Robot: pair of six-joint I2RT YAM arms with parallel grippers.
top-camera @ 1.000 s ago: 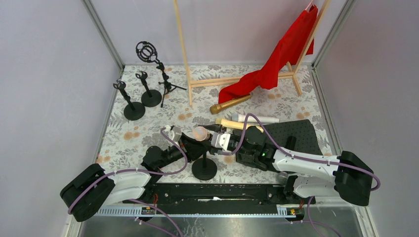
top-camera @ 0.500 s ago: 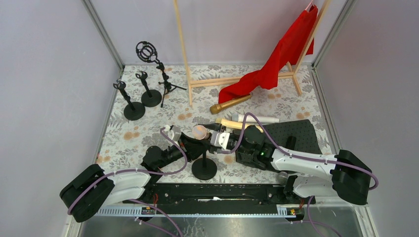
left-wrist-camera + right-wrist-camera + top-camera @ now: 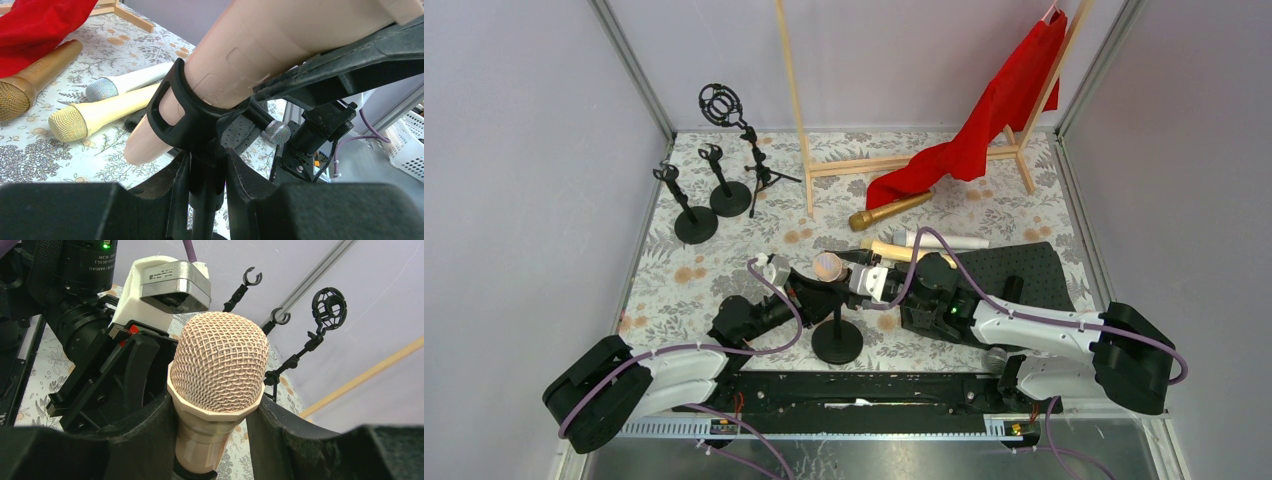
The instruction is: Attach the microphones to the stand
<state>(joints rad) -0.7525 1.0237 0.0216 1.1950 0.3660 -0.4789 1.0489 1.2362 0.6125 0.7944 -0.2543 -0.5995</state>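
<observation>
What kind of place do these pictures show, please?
Probably a laboratory test cell for robots: plain walls in a metal frame, two arms mounted side by side, and microphone stands on a floral cloth.

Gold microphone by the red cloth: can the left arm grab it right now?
Probably not yet. The left hand is shut on the stand, steadying it, and the right hand with the pink microphone sits between it and the gold microphone. It would have to let go and go around first.

I saw one microphone sitting in the clip of the near stand. Three of the other four microphones lay just behind it on the table, with three more stands back-left.
</observation>
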